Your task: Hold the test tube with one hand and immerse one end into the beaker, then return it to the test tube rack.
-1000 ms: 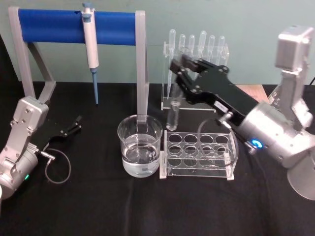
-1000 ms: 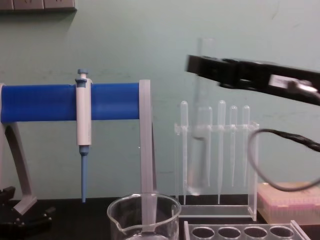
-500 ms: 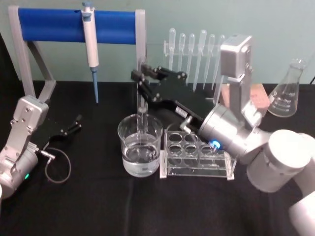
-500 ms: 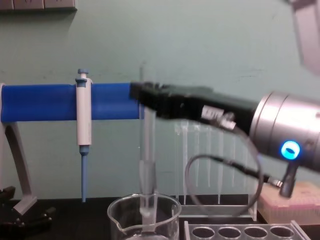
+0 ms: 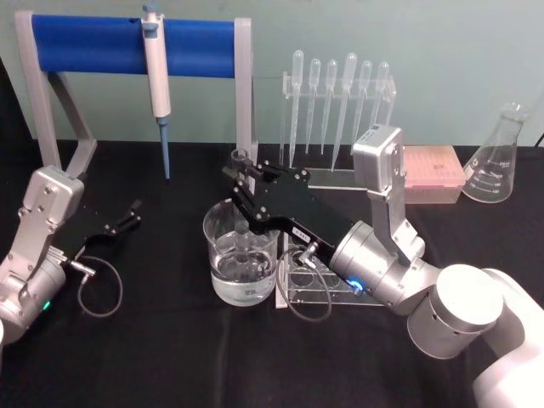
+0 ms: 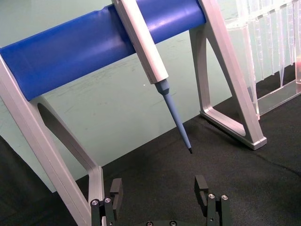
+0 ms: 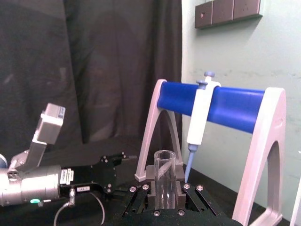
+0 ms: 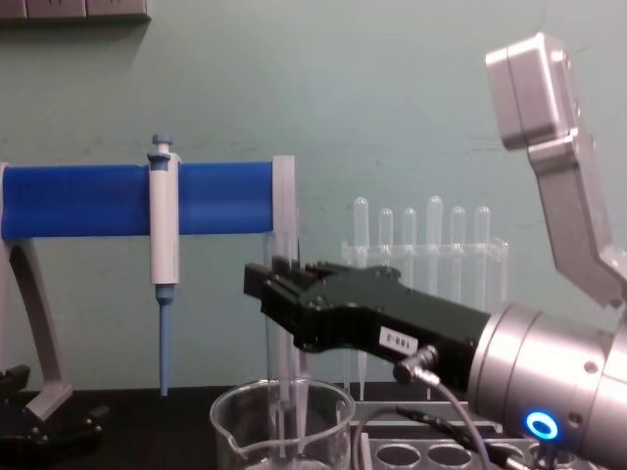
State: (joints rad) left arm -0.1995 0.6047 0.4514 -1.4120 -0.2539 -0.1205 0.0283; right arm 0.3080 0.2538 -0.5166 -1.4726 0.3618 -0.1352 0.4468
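My right gripper (image 5: 241, 183) is shut on the test tube (image 5: 241, 161), holding it upright over the beaker (image 5: 223, 274) of water at the table's middle. The tube's open rim stands above the fingers. Its lower part reaches down inside the beaker. In the chest view the gripper (image 8: 266, 290) clamps the test tube (image 8: 281, 392) above the beaker (image 8: 235, 431). The right wrist view shows the test tube (image 7: 164, 181) squeezed between the two fingers. My left gripper (image 5: 129, 214) hangs open above the black cloth at the left, with nothing between its fingers (image 6: 202, 186).
A white-and-blue pipette (image 5: 155, 64) hangs on the blue-barred stand (image 5: 195, 38) behind the beaker. A clear tube rack (image 5: 297, 276) sits just right of the beaker, under my right arm. Droppers (image 5: 336, 93), a pink box (image 5: 433, 174) and a conical flask (image 5: 497, 157) stand at the back right.
My right gripper carried the test tube left from above the tube rack to the beaker, then lowered it so the tube's bottom went inside. The left arm stayed still.
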